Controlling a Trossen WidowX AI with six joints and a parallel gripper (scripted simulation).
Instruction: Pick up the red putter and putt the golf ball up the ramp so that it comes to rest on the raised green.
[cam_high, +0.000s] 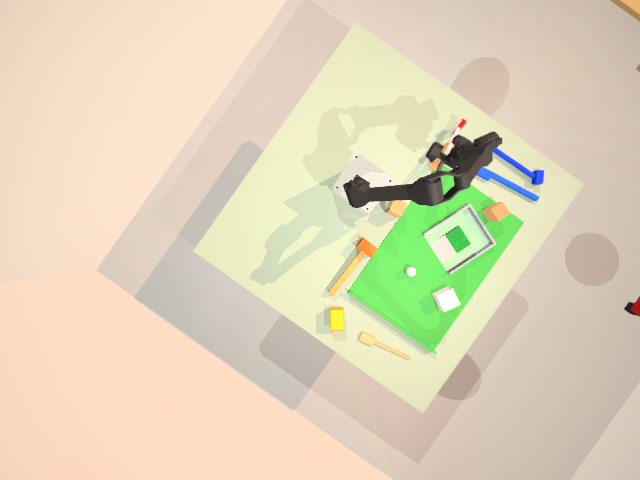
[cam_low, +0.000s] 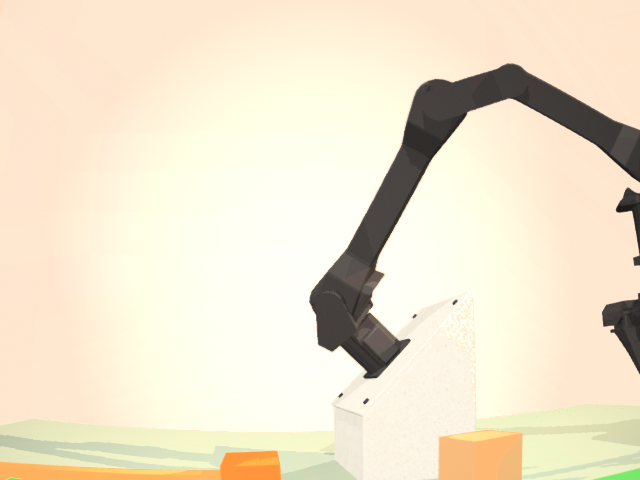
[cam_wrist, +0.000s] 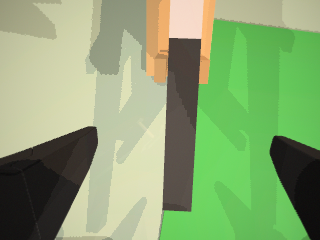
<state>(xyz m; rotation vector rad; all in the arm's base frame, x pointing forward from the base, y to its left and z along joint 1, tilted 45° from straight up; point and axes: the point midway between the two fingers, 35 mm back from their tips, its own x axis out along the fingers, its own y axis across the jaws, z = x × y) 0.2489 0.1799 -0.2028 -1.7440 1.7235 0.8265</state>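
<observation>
The putter has a red end (cam_high: 461, 122), a white shaft (cam_wrist: 185, 19) and a dark grip (cam_wrist: 182, 125). It rests in a tan holder (cam_wrist: 157, 40) beside the green mat (cam_high: 392, 289) (cam_wrist: 260, 75). My gripper (cam_wrist: 183, 139) is open and empty above it, with the dark grip showing between the fingertips. In the top view the arm partly covers the putter; in the exterior view the gripper is partly cut off at the right edge. The white golf ball (cam_high: 410, 271) lies on the mat. A pale ramp (cam_high: 440, 250) leads to the darker green square (cam_high: 458, 239) inside grey-edged walls.
Blue tools (cam_high: 516, 165) (cam_high: 509, 184) lie at the right. Tan blocks (cam_high: 496, 211) (cam_high: 395, 208) and a white block (cam_high: 446, 299) stand around the course. An orange mallet (cam_high: 366, 247), yellow block (cam_high: 336, 319) and wooden tool (cam_high: 367, 338) lie toward the lower left.
</observation>
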